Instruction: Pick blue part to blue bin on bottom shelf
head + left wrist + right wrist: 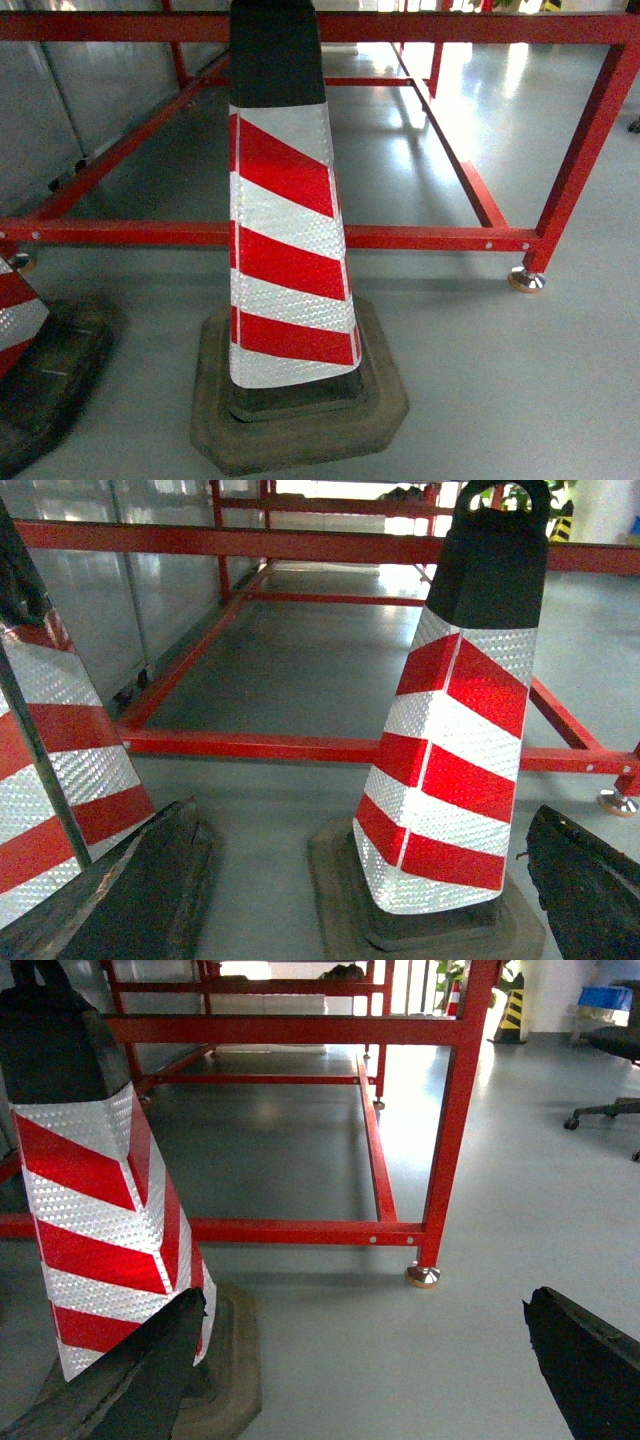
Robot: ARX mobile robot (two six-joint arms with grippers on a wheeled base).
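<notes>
None of the three views takes in the blue part, the blue bin or the bottom shelf, so their look, pose and place cannot be told from here. What fills the views instead is a red-and-white striped traffic cone [285,250] standing upright on the grey floor [500,380], with an open red steel frame [440,238] behind it. The frame's low rails carry no roller tracks. In the right wrist view a small blue shape [605,998] sits far off at the upper right, too distant and small to tell what it is.
</notes>
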